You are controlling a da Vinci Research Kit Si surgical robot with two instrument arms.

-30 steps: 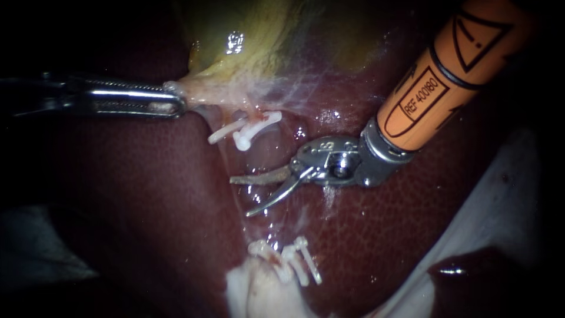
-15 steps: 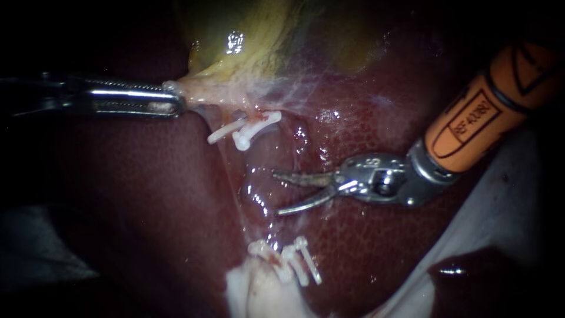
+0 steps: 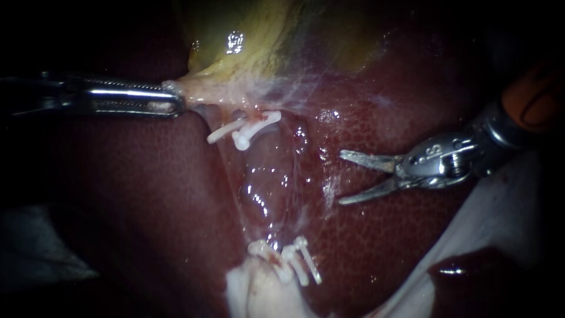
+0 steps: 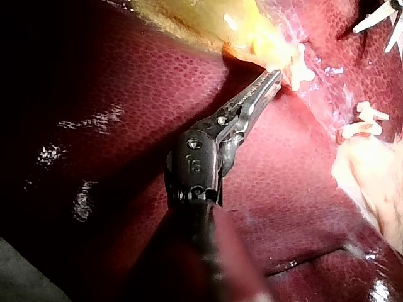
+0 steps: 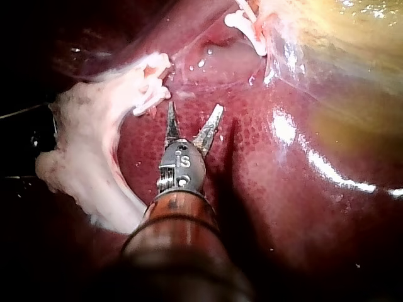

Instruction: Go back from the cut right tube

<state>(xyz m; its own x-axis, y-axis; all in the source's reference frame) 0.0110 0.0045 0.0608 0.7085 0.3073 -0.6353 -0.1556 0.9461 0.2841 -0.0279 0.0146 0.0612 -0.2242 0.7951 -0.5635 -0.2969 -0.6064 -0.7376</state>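
The right instrument (image 3: 341, 178), claw spread, hangs at three o'clock. The left instrument (image 3: 176, 101) pinches the gallbladder (image 3: 253, 47) in its claw at ten o'clock.

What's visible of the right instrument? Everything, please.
The right instrument enters from the right: an orange-sleeved shaft, then a shiny metal wrist, then two slim pointed metal jaws. The jaws stand open in a V with nothing between them, pointing at the stretch between the upper clips and lower clips, apart from both. It hovers over the liver; whether it touches the surface cannot be told.
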